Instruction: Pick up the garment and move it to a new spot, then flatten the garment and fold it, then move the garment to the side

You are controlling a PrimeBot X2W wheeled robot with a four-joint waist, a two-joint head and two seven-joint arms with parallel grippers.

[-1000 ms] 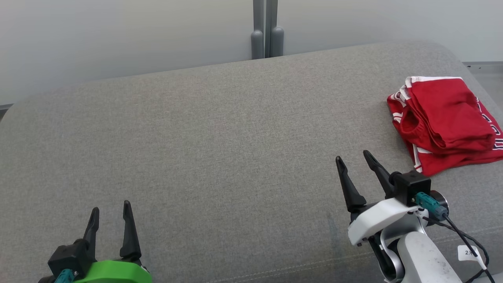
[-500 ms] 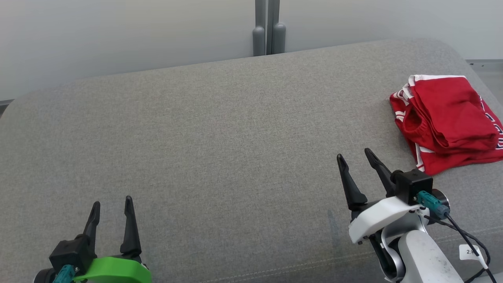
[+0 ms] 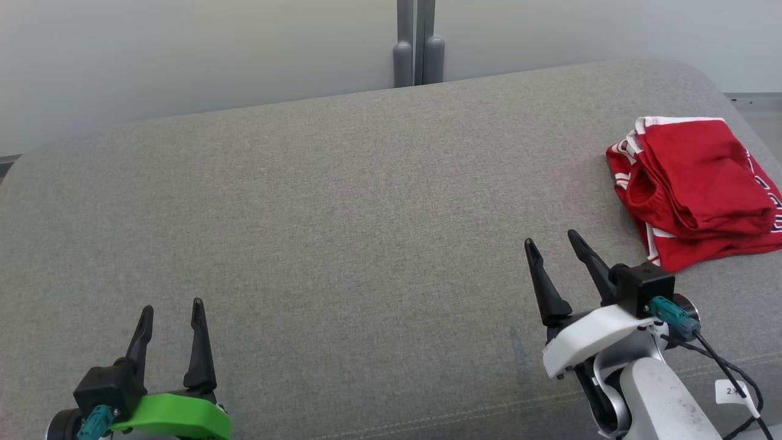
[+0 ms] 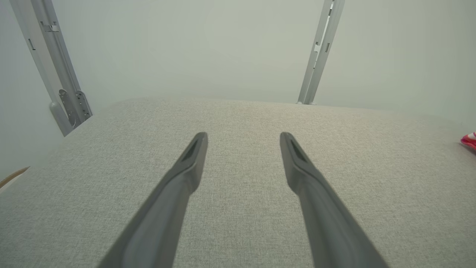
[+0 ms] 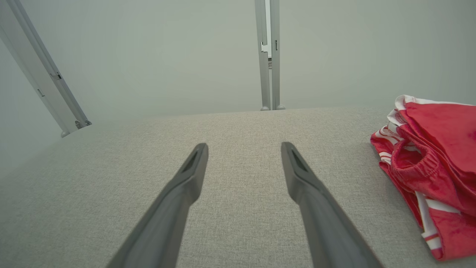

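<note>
The garment is red with white trim, folded into a compact pile at the far right of the grey cushioned surface. It also fills the right edge of the right wrist view, and a red sliver of the garment shows in the left wrist view. My right gripper stands open a short way left and nearer than the pile, with nothing between its fingers. My left gripper is open and empty at the lower left, far from the garment.
A pale wall runs behind the surface, with a grey vertical post at its middle. The surface's rounded right end drops off just past the garment. A cable and white tag hang from my right wrist.
The whole head view has shifted slightly, so the camera moved. The left gripper sits a touch higher in the picture. The garment lies as before.
</note>
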